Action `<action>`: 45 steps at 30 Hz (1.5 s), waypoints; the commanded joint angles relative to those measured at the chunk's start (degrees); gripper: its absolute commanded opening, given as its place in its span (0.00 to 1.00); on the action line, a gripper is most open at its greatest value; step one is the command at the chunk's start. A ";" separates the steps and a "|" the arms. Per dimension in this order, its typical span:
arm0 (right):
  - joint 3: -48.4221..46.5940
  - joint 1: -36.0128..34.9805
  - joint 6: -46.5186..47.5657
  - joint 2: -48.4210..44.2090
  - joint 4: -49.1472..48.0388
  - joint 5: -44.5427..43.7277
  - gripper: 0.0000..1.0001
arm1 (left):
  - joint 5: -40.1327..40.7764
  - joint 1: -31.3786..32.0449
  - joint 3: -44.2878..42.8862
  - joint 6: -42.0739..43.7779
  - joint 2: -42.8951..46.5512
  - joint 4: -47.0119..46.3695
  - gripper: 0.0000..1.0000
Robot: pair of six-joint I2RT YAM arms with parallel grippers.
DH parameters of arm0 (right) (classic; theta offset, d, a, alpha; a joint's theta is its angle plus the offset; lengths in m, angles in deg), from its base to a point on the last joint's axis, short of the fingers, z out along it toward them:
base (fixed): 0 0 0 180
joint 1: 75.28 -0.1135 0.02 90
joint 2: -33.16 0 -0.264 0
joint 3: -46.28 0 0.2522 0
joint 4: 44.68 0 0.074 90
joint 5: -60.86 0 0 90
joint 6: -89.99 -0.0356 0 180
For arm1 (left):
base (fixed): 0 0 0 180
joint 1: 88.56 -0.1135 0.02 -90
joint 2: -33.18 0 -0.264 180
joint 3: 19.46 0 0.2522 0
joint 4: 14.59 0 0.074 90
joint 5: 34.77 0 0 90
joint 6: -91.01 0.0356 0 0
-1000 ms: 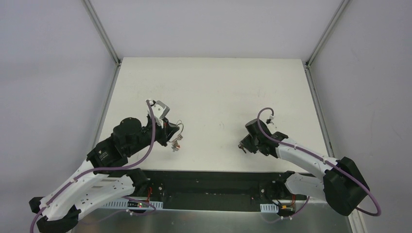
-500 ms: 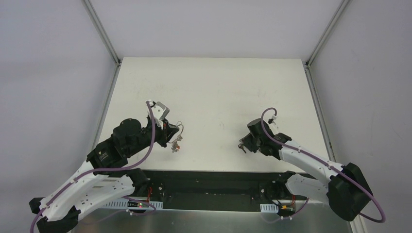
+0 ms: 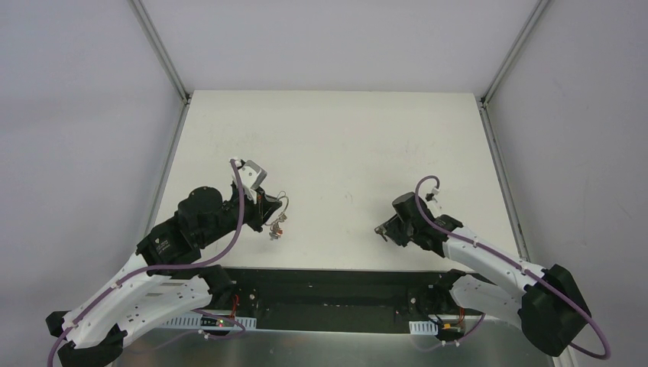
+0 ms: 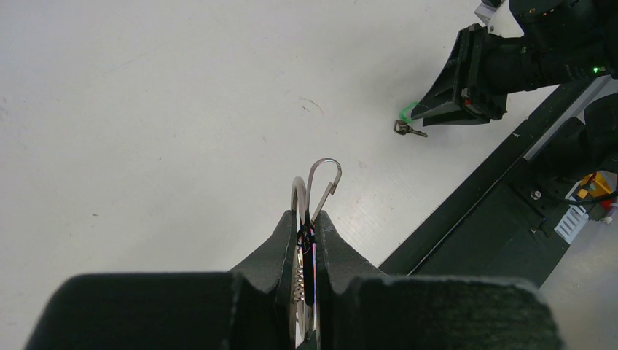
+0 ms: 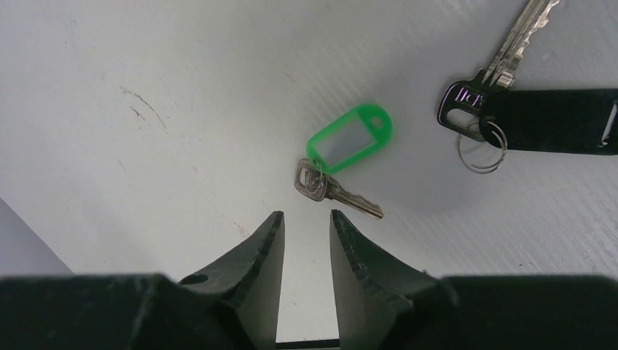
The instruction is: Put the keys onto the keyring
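Note:
My left gripper (image 4: 309, 219) is shut on the metal keyring (image 4: 318, 182), whose wire hook sticks out past the fingertips. In the top view the keyring (image 3: 282, 203) is held above the table with small keys hanging under it. My right gripper (image 5: 306, 216) is open and empty, its tips just short of the green key (image 5: 336, 190), a metal key with a green plastic tag lying flat. The black key (image 5: 487, 82) lies at the upper right with a black tag and a small ring. In the left wrist view the green key (image 4: 409, 125) lies at the right gripper's tip.
The black front rail (image 3: 328, 287) runs along the table's near edge, close on the near side of both grippers. The white table (image 3: 336, 145) stretches away to the back, with metal frame posts (image 3: 160, 50) at its corners.
The right arm's wrist and elbow have swung a little right and toward the near edge, while its fingertips stayed near the green key. The left arm has not moved.

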 commanded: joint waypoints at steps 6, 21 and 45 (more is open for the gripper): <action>-0.46 0.11 -1.11 1.11 0.40 -1.06 0.33 | -1.42 0.25 -0.26 -0.50 0.15 -2.22 0.00; -2.85 0.17 -0.47 4.76 -1.12 -2.55 0.30 | -1.25 0.26 -0.13 -0.58 0.76 -2.22 0.00; -4.31 0.87 0.41 9.30 -3.75 -2.47 0.26 | -1.45 0.29 -0.06 -0.25 0.86 -2.22 0.00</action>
